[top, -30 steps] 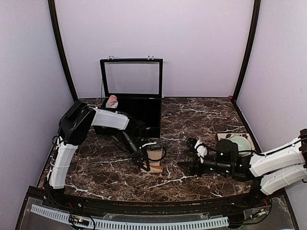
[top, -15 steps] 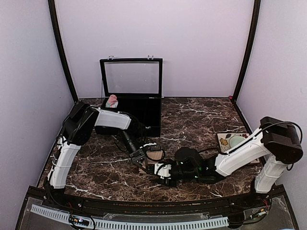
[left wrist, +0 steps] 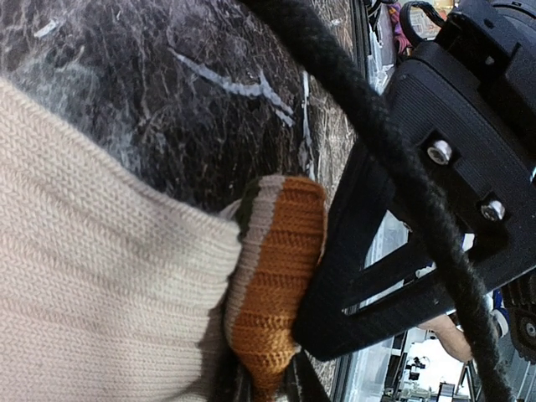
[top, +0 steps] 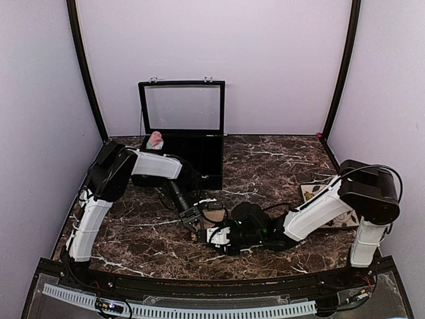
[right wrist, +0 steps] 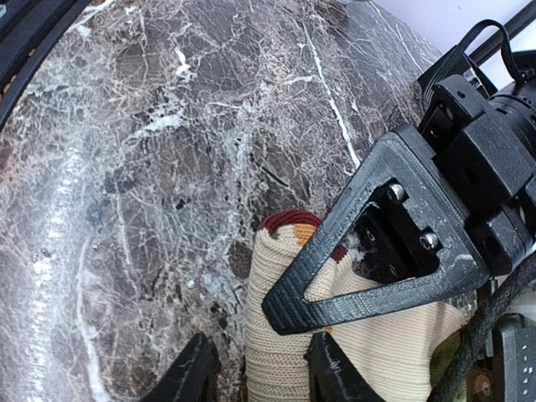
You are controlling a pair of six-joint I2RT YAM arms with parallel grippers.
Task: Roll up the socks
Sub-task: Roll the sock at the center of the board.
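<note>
Tan sock (left wrist: 100, 276) in left end effector (left wrist: 261, 385)

The table (top: 265, 166) has a dark brown marble top veined with white, running from the near edge back to the pale walls. At the back, left of the middle, stands a black box (top: 199, 159) with its lid raised upright. A tan sock (right wrist: 280, 343) with a dark red cuff lies on the marble near the front, around the middle. Far to the right, close to the side wall, lies a flat pale mat (top: 309, 193) with a printed pattern, partly hidden.
</note>
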